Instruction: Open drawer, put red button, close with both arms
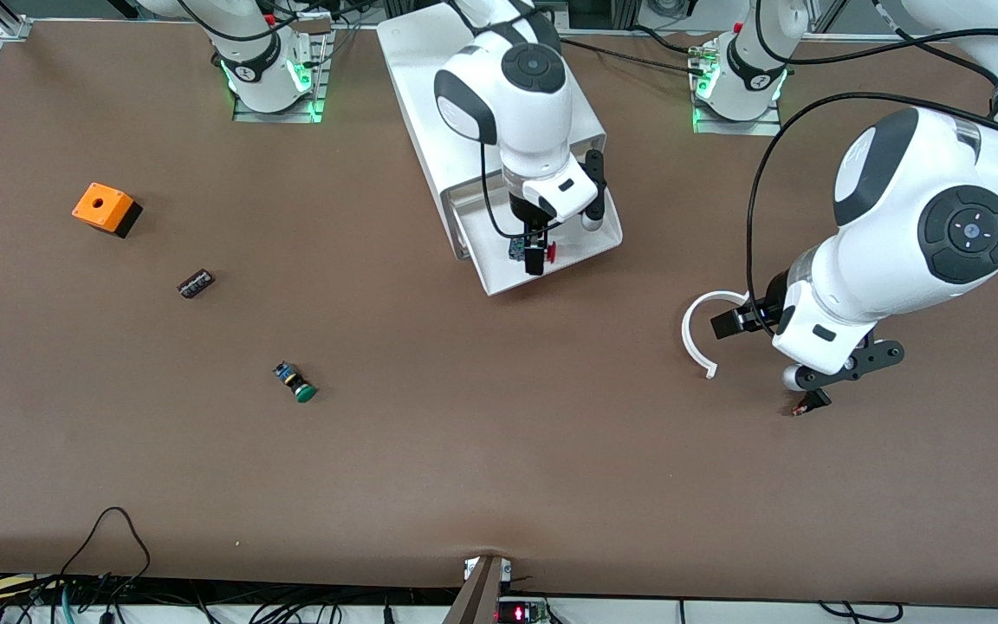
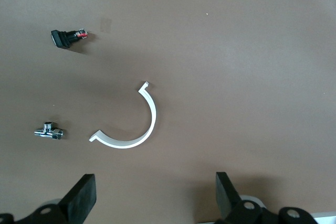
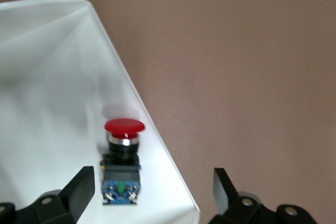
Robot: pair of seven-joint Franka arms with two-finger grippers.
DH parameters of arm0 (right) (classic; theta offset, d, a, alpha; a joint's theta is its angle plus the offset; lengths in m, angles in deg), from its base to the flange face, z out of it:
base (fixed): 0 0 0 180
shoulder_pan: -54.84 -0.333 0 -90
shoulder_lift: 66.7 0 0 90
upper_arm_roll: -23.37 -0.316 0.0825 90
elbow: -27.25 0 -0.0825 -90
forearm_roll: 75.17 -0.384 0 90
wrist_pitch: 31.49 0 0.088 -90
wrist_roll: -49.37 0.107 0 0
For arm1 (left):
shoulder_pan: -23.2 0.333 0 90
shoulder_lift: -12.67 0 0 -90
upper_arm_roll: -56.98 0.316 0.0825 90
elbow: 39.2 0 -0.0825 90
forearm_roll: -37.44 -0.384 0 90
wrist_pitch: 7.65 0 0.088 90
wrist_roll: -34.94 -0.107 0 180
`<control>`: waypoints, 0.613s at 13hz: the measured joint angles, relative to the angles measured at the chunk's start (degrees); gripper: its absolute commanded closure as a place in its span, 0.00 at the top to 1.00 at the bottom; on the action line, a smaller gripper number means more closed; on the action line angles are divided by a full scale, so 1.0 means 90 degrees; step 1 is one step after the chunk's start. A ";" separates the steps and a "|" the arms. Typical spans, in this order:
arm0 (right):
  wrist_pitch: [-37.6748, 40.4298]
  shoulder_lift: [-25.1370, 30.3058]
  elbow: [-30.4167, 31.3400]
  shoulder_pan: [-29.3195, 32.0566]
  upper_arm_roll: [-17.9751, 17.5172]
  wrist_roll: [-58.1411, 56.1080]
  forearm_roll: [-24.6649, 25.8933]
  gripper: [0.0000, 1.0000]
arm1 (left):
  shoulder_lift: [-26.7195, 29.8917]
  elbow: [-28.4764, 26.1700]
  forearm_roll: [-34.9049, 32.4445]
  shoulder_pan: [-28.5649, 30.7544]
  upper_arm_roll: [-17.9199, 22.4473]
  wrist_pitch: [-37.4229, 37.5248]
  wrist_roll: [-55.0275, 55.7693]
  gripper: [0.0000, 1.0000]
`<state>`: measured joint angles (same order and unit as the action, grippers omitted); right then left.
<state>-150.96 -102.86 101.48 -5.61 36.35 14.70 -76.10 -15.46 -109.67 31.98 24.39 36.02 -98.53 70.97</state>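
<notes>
The drawer is seen pulled out of the white cabinet, its tray open to the camera. Inside it, the red button is lying on the white floor close to the drawer's front rim, red cap pointing toward the left arm's end of the table, blue block at its back. The right gripper is held just over the drawer, directly above the button; its fingers are spread apart and nothing is gripped between them.

The left gripper is kept high over the bare table toward the left arm's end, its fingers likewise parted and empty. Under its wrist, a white C-shaped ring is seen on the table, with a small black plug and a little metal fitting nearby.

Toward the right arm's end, the green button, a small dark connector and an orange box are left on the brown surface, well apart from each other
</notes>
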 measured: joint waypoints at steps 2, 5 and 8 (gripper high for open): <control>0.0198 0.0178 -0.0207 -0.0004 0.0259 0.0213 -0.0010 1.00 | -0.0001 -0.0001 0.0000 -0.0006 -0.0009 -0.0001 0.0000 1.00; 0.0271 0.0523 -0.0239 0.0060 0.0528 0.1028 -0.0021 1.00 | -0.0050 -0.0025 0.0000 -0.0042 -0.0096 -0.0018 -0.0008 1.00; 0.0418 0.0663 -0.0236 0.0202 0.0731 0.2377 -0.0027 1.00 | -0.0194 -0.0156 -0.0001 -0.0307 -0.0293 -0.0037 -0.0010 1.00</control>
<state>-147.20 -96.89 99.36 -3.79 42.93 36.09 -76.35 -17.20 -111.07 31.97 21.63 33.38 -98.86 70.87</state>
